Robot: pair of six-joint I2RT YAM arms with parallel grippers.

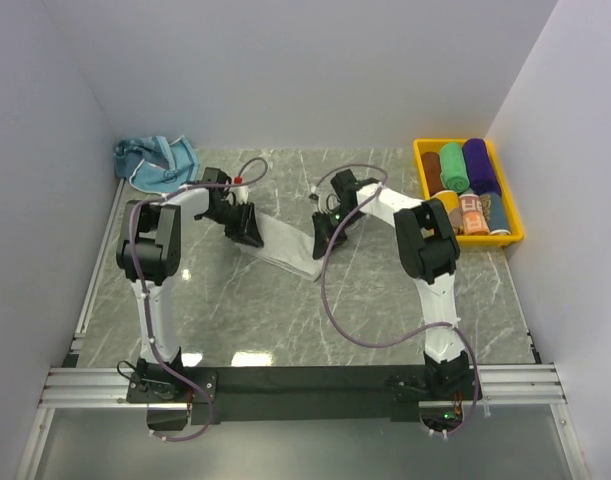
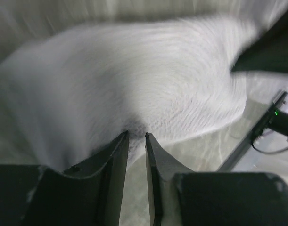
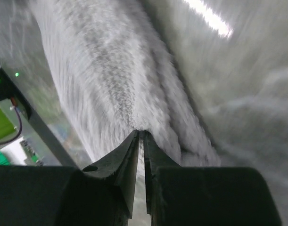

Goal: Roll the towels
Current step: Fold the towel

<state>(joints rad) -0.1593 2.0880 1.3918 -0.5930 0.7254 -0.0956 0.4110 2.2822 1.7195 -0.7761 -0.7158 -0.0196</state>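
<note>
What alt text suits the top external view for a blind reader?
The left gripper and right gripper pinch opposite ends of a pale grey-white cloth towel on a marble table. Crumpled light blue towel back left; yellow plastic bin of rolled towels back right.

Centre: pale grey-white towel [image 1: 285, 243], fine ribbed weave. At 11 o'clock, light blue towel [image 1: 157, 160] with white patches. At 2 o'clock, yellow bin [image 1: 485, 240] with green roll [image 1: 452, 166], purple roll [image 1: 480, 165], brown roll [image 1: 432, 167], orange roll [image 1: 447, 203]. The table [image 1: 285, 310] is grey-green marble, white veins. My left end effector [image 1: 247, 228] and right end effector [image 1: 323, 232] are black.
</note>
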